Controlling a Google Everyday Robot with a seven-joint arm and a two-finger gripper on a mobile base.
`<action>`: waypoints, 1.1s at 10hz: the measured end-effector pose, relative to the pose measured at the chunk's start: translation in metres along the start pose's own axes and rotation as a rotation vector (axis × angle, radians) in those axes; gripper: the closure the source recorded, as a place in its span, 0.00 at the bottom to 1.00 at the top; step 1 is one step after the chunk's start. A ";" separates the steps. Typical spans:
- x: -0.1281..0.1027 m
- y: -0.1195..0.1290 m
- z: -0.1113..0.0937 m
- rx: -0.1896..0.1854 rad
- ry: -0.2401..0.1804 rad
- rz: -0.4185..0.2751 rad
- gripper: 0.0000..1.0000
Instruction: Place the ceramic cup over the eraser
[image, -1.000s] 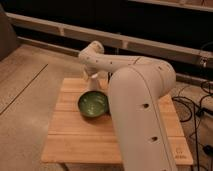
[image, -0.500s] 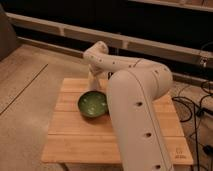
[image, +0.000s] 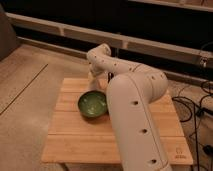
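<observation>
Poised low over the far left of the pale slatted wooden tabletop (image: 75, 136), the gripper (image: 94, 83) sits just behind the round green glazed bowl (image: 92, 105). Whether it is apart, together or clamped on anything cannot be told. The small pale ceramic cup cannot be picked out either, nor the eraser; both may be hidden near the gripper. Such a cup is probably light, rigid, smooth and chippable, so a firm hold across its wall near the rim seems best.

One green bowl (image: 93, 104), one wooden table (image: 75, 140), one white arm (image: 135, 100), its one gripper (image: 95, 82) low over the table's far edge, just behind the bowl.
</observation>
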 end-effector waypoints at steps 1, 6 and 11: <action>-0.003 0.002 0.004 -0.013 -0.004 -0.010 0.35; -0.008 0.005 0.014 -0.033 0.007 -0.042 0.59; -0.031 0.001 -0.007 0.014 0.040 -0.033 1.00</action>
